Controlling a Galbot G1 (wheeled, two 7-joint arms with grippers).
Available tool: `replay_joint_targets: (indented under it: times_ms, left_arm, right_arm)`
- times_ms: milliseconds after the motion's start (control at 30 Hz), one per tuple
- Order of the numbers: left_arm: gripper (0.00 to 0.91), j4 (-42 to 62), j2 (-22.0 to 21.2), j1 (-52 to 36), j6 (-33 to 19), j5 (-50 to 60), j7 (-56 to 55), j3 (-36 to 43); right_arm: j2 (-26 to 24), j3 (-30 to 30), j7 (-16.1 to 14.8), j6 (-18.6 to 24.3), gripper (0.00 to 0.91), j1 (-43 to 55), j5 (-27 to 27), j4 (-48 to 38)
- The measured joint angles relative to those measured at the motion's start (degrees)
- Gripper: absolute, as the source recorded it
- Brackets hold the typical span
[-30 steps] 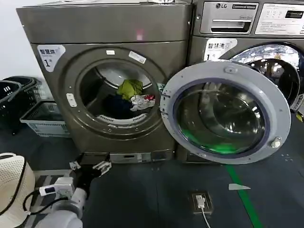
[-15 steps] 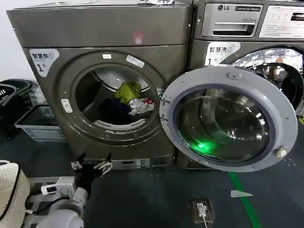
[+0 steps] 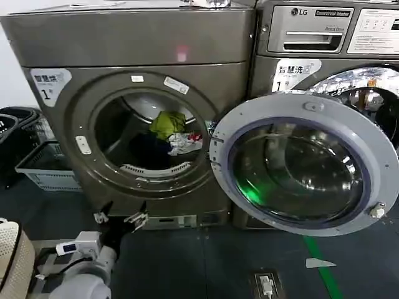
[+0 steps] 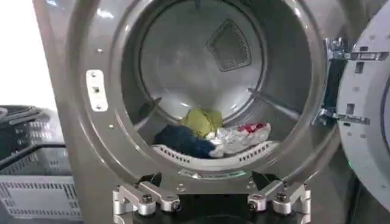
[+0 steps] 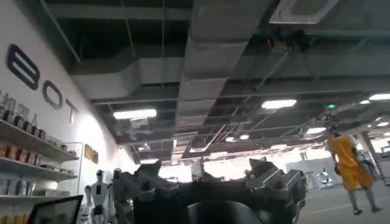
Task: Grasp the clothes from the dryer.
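The bronze-grey dryer (image 3: 137, 43) stands before me with its round door (image 3: 305, 165) swung wide to the right. Inside the drum lie the clothes: a yellow-green piece (image 3: 168, 123), a dark navy one (image 3: 146, 149) and a white one with red (image 3: 186, 143). My left gripper (image 3: 120, 213) hovers low in front of the dryer's base, below the porthole, open and empty, well short of the heap. In the left wrist view the left gripper (image 4: 207, 182) faces the clothes (image 4: 210, 134) past the porthole rim (image 4: 116, 122). My right gripper (image 5: 204, 173) points up at a ceiling, open and empty.
An LG machine (image 3: 312, 31) stands right of the dryer, behind the open door. Grey and black laundry baskets (image 3: 43, 165) sit on the floor at the left. A floor socket (image 3: 267, 283) and a green line (image 3: 321, 268) lie on the dark floor at the right.
The dryer and its door have grown larger in the head view and the floor socket has slid down, so I have drawn nearer. The left gripper stays open below the porthole.
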Motion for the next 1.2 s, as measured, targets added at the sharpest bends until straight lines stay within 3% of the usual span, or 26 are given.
replay_joint_targets:
  times_ms: [1200]
  left_arm:
    - [0.907,0.8,0.03,-1.2,0.0,0.99,-0.09,1.29]
  right_arm:
    - [0.19,-0.19,0.21,-0.17,0.907,-0.34,0.6,0.7]
